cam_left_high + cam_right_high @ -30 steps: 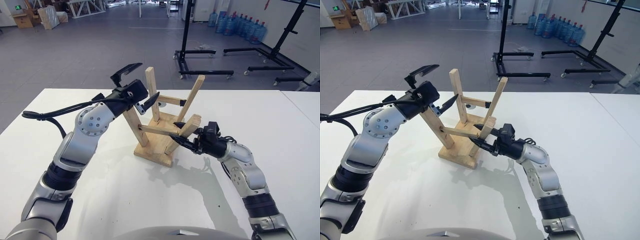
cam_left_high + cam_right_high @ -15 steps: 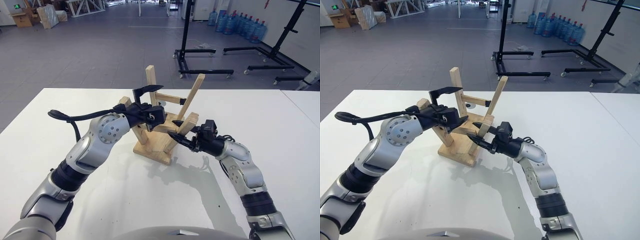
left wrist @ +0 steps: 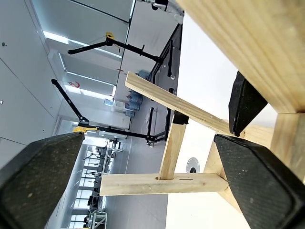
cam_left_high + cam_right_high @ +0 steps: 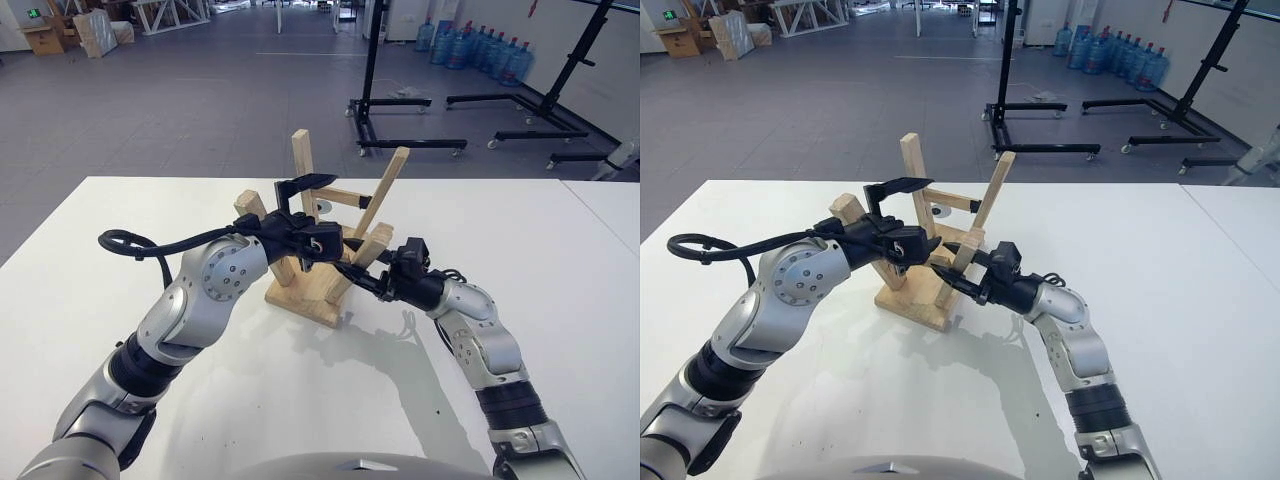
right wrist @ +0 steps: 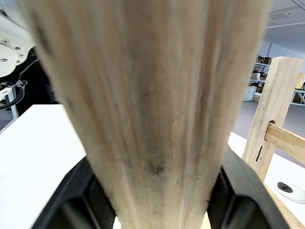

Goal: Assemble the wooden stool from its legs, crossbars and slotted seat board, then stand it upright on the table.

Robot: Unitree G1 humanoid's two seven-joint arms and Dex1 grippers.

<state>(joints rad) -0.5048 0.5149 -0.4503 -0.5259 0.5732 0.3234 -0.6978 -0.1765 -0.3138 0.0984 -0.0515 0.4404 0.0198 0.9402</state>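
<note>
My left gripper point(image 4: 322, 222) swung in, wide open and empty, among the stool point(image 4: 300, 298) legs. My right gripper point(image 4: 368, 278) stays clamped on the near leg point(image 4: 378, 242). I judge the flip upright comes next.

Head stereo pair downward over table point(image 4: 560, 260); wrist cameras close against stool point(image 4: 300, 297)

On the surface point(image 4: 560, 260), mid: stool point(image 4: 310, 300) upside down, seat board point(image 4: 295, 297) flat on it, legs point(image 4: 300, 160) up. L tool point(image 4: 318, 215) sits over the board, btwn the legs, just in front of rear crossbar point(image 4: 342, 198). R tool point(image 4: 358, 272) is at the stool's right, round near-right leg point(image 4: 374, 245), lower than L tool. Behind the surface, on the floor: wheeled racks point(image 4: 400, 100); water bottles point(image 4: 480, 45) further back, right.
</note>
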